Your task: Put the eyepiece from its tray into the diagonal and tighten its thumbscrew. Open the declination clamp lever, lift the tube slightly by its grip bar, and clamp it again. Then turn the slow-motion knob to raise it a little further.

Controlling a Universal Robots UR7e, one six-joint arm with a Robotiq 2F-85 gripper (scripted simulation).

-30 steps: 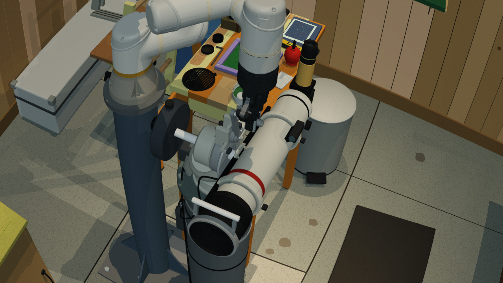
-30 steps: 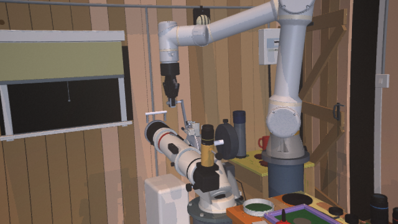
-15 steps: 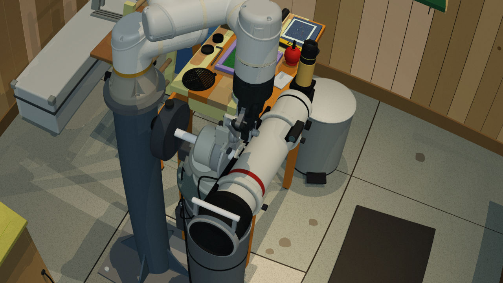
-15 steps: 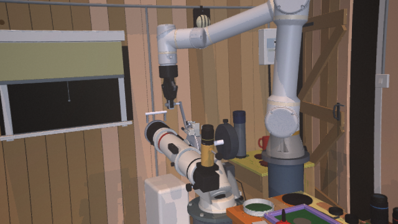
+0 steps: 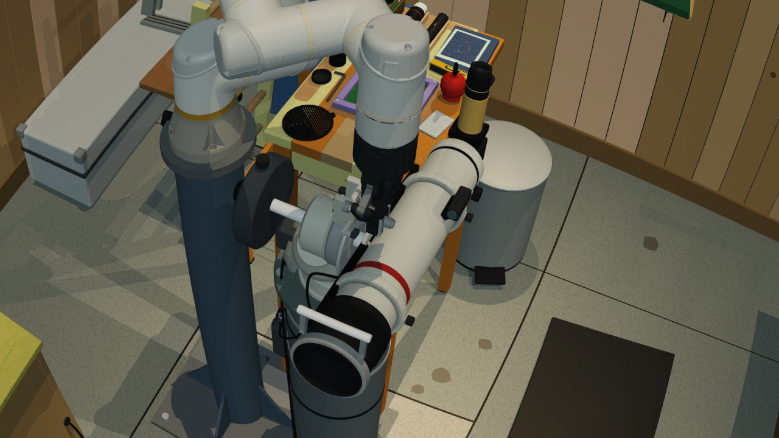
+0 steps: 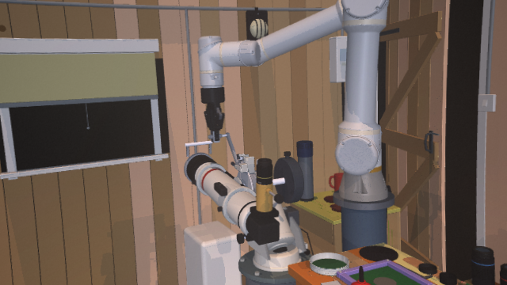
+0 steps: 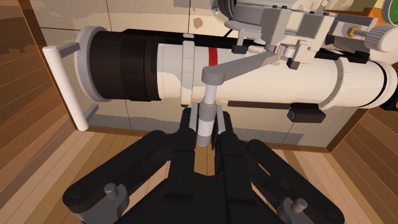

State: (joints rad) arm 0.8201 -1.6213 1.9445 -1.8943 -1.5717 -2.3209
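The declination clamp lever (image 7: 239,68) is a grey arm on the mount beside the white telescope tube (image 5: 392,239). It ends in a grey-and-white handle peg (image 7: 206,122), which sits between my gripper's open fingers, above the middle of the tube (image 6: 216,136). The eyepiece (image 5: 475,98), gold with a black top, stands upright in the black diagonal (image 6: 262,227) at the tube's rear. The white grip bar (image 7: 65,87) crosses the black dew shield at the tube's front end (image 5: 333,322). The ribbed slow-motion knob (image 7: 380,37) sits on the mount at the right edge of the wrist camera.
The robot's dark pedestal (image 5: 215,294) stands left of the mount, with the counterweight (image 5: 264,199) between them. Behind is an orange table (image 5: 348,98) with trays and caps. A grey bin (image 5: 504,190) stands right of the tube. A dark mat (image 5: 591,381) lies on the floor.
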